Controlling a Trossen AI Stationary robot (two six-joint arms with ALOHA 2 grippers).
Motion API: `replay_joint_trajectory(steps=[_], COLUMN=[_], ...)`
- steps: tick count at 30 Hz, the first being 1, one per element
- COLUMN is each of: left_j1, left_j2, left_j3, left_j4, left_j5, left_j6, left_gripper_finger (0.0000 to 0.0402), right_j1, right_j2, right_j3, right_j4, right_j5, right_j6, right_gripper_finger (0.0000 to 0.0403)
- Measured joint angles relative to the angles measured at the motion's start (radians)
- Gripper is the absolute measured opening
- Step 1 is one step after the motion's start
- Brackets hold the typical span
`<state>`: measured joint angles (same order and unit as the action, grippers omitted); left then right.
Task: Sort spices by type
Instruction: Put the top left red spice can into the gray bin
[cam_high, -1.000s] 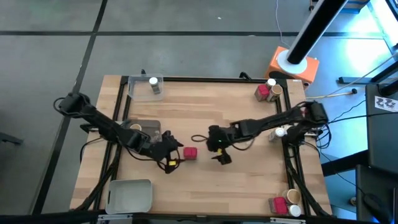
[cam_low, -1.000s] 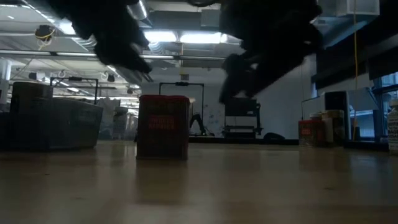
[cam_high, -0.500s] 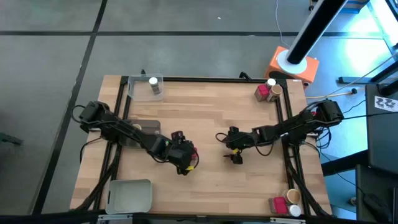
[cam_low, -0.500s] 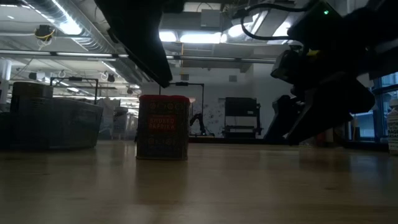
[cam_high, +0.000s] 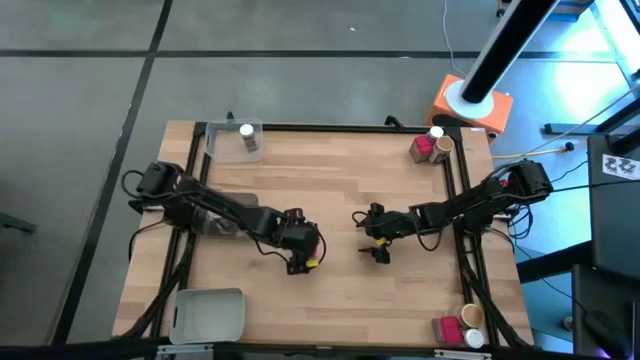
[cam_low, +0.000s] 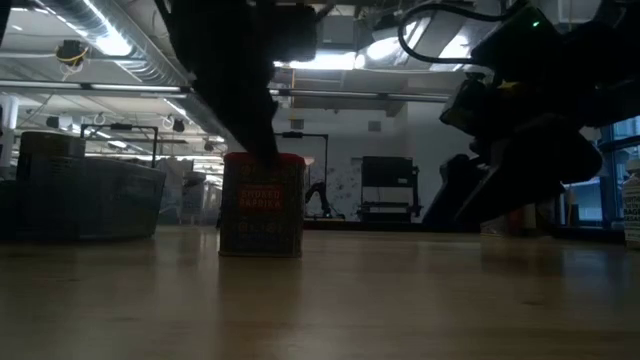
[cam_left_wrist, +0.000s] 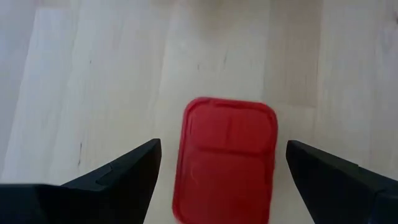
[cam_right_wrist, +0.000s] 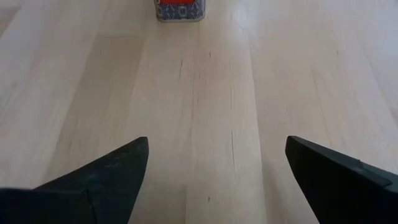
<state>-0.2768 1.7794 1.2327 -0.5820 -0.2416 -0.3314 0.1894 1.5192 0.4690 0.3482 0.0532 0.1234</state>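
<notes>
A red boxy spice tin (cam_low: 262, 205) stands upright on the wood at mid-table. In the left wrist view its red lid (cam_left_wrist: 227, 158) lies between my open fingers, with a gap on each side. My left gripper (cam_high: 301, 247) hangs right over the tin and hides it in the high view. In the low view, the left gripper (cam_low: 255, 120) reaches down to the tin's top. My right gripper (cam_high: 372, 236) is open, to the tin's right. It points at the tin (cam_right_wrist: 179, 9), well short of it.
A clear tray (cam_high: 232, 133) with a white-lidded jar (cam_high: 246, 130) sits at the far left. Spice groups stand in the far right corner (cam_high: 430, 147) and the near right corner (cam_high: 460, 327). A grey tray (cam_high: 208, 315) lies near left, and another clear tray (cam_high: 232, 208) under the left arm.
My left gripper has moved toward the table's right, from beside the red tin to right above it, and has come down until its fingers straddle the lid. My right gripper has drawn back toward the right edge, away from the tin. The tin has stayed put.
</notes>
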Motion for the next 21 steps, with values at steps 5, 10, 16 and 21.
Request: replay_joint_trajectory(steps=[5,10,16,21], left_j1=[0.006,0.008,-0.005,-0.047], left_j2=[0.038,0.046,0.044,0.043], left_j3=[0.000,0.000,0.036,0.148], left_j4=[-0.004,-0.001,-0.047,-0.204], left_j5=[0.010,0.036,0.040,0.039], left_j6=[0.004,-0.002,-0.056,-0.189], left_gripper_finger=[0.0297,0.0235,0.0198,0.0198], right_j1=[0.000,0.000,0.000,0.000], right_j2=[0.000,0.000,0.000,0.001], right_j3=[0.000,0.000,0.000,0.000], right_j4=[-0.001,0.000,0.000,0.000], right_j5=[0.000,0.003,0.025,0.024], right_j6=[0.000,0.000,-0.001,-0.001], right_gripper_finger=[0.0379,0.0379,0.0379,0.0379])
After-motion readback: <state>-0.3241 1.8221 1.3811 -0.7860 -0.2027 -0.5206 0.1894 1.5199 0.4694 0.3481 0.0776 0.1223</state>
